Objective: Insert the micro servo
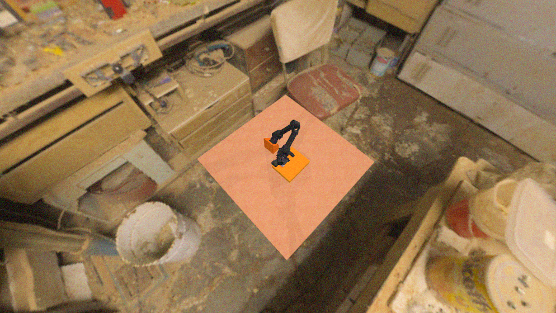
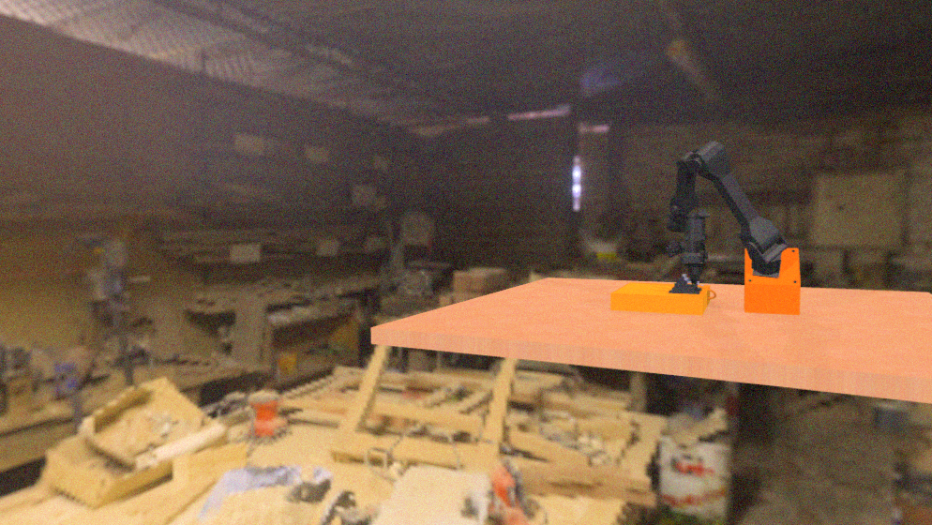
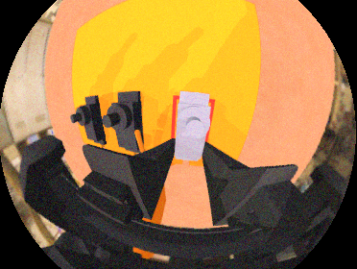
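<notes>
Gripper (image 1: pixel 281 164) (image 2: pixel 685 289) (image 3: pixel 189 143) around smooth (pale, blocky) servo (image 3: pixel 193 127)

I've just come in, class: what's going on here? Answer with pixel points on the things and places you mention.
A black robot arm grips a pale micro servo (image 3: pixel 193 127) in its gripper (image 1: pixel 281 162) (image 2: pixel 685 288) (image 3: pixel 189 143), over the red-outlined pocket on a yellow deck (image 1: pixel 292 171) (image 2: pixel 657 302) (image 3: pixel 168 29). Two dark servos stand beside it on the deck. The servo has not been released, and whether it sits fully down cannot be told.

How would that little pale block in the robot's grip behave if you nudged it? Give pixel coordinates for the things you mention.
The micro servo (image 3: pixel 193 127) looks boxy and straight-edged, so it is probably stiff. Its flat sides sit between the jaws, so it likely wouldn't roll. Its smooth-looking faces might let it slip if pushed hard.
</notes>
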You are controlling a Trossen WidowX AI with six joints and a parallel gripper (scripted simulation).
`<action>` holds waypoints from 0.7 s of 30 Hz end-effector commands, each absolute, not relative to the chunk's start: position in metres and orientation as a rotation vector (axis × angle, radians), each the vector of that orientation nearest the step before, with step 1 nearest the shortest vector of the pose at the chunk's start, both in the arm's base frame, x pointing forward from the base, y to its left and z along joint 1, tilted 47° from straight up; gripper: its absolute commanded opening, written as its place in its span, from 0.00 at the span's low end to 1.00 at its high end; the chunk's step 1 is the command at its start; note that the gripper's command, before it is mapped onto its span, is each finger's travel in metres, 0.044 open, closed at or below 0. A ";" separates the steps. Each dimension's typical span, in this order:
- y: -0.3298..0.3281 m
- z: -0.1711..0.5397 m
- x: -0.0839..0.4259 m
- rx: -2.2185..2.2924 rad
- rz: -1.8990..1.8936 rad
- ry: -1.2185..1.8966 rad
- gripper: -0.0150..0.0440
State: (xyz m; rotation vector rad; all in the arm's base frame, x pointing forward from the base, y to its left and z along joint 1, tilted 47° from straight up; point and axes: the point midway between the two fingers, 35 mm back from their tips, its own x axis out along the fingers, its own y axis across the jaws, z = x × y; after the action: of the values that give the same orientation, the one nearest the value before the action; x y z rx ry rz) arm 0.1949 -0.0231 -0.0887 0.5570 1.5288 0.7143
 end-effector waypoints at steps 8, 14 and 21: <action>-0.026 -0.087 0.195 0.564 0.713 1.524 0.57; -0.048 -0.063 0.194 0.564 0.712 1.525 0.57; -0.051 -0.064 0.205 0.571 0.706 1.520 0.71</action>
State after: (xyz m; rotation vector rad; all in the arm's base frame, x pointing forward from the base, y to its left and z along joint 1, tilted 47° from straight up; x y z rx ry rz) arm 0.1975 -0.0476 -0.0652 0.5738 1.5219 0.7084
